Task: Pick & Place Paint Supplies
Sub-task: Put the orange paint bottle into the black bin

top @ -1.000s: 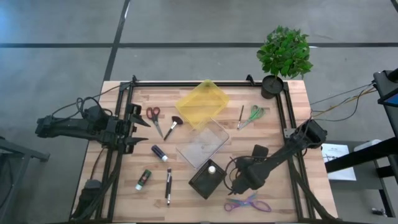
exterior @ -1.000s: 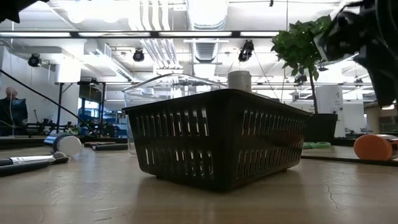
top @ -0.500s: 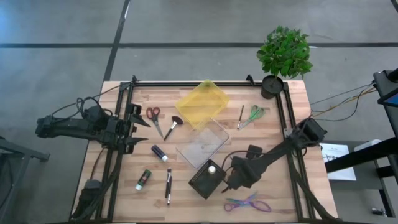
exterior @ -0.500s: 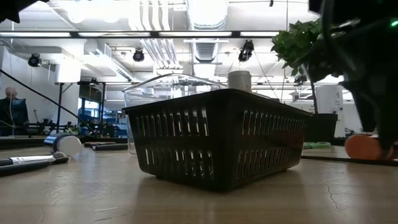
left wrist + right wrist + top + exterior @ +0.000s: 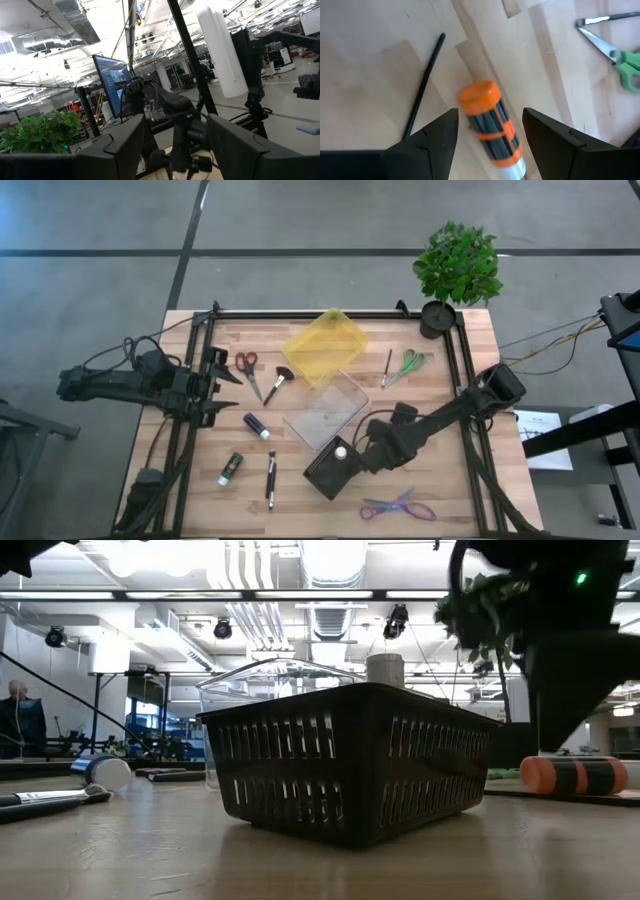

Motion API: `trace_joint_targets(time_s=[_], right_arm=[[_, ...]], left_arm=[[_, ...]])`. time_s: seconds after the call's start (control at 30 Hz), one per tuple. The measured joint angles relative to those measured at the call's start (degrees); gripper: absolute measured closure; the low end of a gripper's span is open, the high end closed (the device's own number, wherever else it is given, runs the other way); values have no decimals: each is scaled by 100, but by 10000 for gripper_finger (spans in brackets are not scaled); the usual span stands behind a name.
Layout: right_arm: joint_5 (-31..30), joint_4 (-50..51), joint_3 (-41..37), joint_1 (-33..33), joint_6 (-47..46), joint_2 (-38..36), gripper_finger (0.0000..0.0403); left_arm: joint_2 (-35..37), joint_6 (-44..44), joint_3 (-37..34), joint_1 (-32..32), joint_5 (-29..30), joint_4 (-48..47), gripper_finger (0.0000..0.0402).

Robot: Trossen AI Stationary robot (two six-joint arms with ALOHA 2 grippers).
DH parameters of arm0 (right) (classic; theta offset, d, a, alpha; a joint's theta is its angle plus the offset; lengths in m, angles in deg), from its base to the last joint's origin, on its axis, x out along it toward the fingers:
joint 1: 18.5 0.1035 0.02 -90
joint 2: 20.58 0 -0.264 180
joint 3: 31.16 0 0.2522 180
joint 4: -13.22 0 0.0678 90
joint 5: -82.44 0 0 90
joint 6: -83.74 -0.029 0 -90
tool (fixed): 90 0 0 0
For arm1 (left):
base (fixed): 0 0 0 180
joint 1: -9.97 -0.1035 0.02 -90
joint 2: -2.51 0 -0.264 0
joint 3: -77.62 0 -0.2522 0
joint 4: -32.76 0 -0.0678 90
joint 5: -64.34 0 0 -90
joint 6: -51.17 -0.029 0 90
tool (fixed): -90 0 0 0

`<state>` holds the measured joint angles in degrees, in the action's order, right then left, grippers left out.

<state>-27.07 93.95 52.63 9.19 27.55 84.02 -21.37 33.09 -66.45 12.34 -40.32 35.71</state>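
Orange-capped and banded dark and orange, a small paint bottle (image 5: 492, 127) lies on its side on the wooden table (image 5: 470, 350), framed between the spread fingers of the right claw (image 5: 490, 135), which stands open above it without gripping it. A thin dark brush (image 5: 422, 87) lies just beside the bottle, and green-handled scissors (image 5: 615, 47) lie farther off. From above, the right claw (image 5: 372, 452) sits just beside the black mesh basket (image 5: 322, 472) near the table's front edge; a white-capped bottle (image 5: 341, 451) stands inside the basket. A dark blue bottle (image 5: 256, 426), a green bottle (image 5: 231, 469) and a dark-handled brush (image 5: 270, 479) lie toward the front left corner. Another brush (image 5: 277, 384) lies beside red-handled scissors (image 5: 248, 370). The left claw (image 5: 222, 385) waits at the left edge, open and holding nothing.
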Motion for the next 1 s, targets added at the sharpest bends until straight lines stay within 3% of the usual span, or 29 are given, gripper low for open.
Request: trace_joint_targets(time_s=[0.17, 0.37, 0.57, 0.73, 1.0], right_arm=[[-179, -119, -383, 515, -617, -723, 181], [-409, -1225, -1725, 1267, -1473, -1940, 181], [-196, -1300, -2779, 1527, -2210, -2788, 181], [-9, -1453, -2929, 1516, -1454, -2866, 181], [128, -1512, -2489, 1516, 367, -2244, 181]], left_arm=[[2, 13, 0, 0, 0, -2, 181], [3, 13, 0, 0, 0, 0, 181], [4, 5, 0, 0, 0, 11, 181], [2, -9, 0, -2, 0, 12, 181], [0, 20, 0, -2, 0, 9, 181]])
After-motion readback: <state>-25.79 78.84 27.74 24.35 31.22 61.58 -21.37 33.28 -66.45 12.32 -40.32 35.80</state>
